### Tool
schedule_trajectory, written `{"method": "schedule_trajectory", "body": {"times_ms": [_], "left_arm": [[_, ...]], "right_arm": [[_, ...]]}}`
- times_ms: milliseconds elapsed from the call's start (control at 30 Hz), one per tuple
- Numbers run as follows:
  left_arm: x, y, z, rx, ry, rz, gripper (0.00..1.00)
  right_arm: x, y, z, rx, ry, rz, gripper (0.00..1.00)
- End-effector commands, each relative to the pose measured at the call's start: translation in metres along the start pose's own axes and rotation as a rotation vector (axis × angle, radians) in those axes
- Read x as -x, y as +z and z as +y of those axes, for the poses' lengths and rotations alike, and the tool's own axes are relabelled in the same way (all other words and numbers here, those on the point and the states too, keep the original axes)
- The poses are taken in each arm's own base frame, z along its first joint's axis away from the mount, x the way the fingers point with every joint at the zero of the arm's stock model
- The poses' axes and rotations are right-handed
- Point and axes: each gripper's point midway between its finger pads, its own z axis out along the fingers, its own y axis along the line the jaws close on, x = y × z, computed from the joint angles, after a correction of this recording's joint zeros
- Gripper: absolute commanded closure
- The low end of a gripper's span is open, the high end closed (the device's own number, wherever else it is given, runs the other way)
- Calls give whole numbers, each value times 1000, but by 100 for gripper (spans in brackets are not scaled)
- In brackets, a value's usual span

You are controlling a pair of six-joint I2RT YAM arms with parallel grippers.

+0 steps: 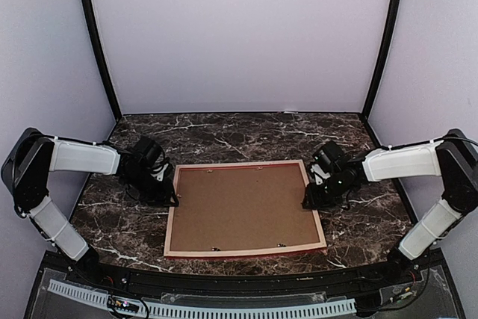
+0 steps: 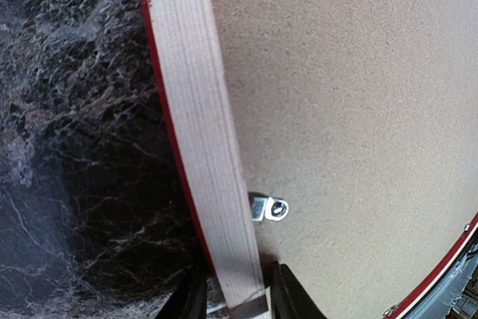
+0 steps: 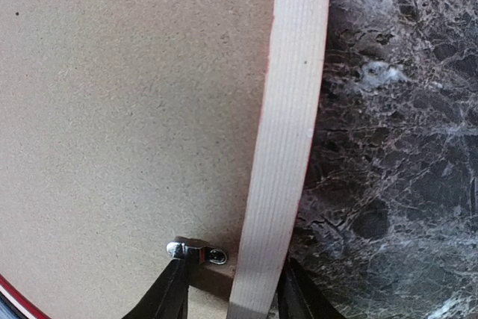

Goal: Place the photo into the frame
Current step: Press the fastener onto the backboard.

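The frame lies face down on the marble table, pale wood back up, with a thin red edge showing. A brown backing board fills it, and the photo is hidden. My left gripper is at the frame's left rail. In the left wrist view this gripper is part open astride the rail, just below a metal clip. My right gripper is at the right rail. In the right wrist view it stands open astride the rail, its inner finger touching a metal clip.
Dark marble tabletop stretches behind and beside the frame. Two small clips sit along the frame's near rail. Grey walls with black posts enclose the back and sides. A black ledge runs along the near edge.
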Motion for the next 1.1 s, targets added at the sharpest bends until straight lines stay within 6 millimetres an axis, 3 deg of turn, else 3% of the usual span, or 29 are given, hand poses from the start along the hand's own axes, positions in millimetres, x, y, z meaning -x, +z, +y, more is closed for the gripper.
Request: {"method": "schedule_trajectory", "body": {"times_ms": [0,467,1067], "left_arm": [[-6,1,1,-1,1,13,69],[-10,6,2,8,20,37,70],[-14,11,2,16,40,58,71]], "right_arm": [[18,4,3,-14,21,-55,59],[33,9,10,6,57,-88,53],[48,16,12,5,128,-127,56]]}}
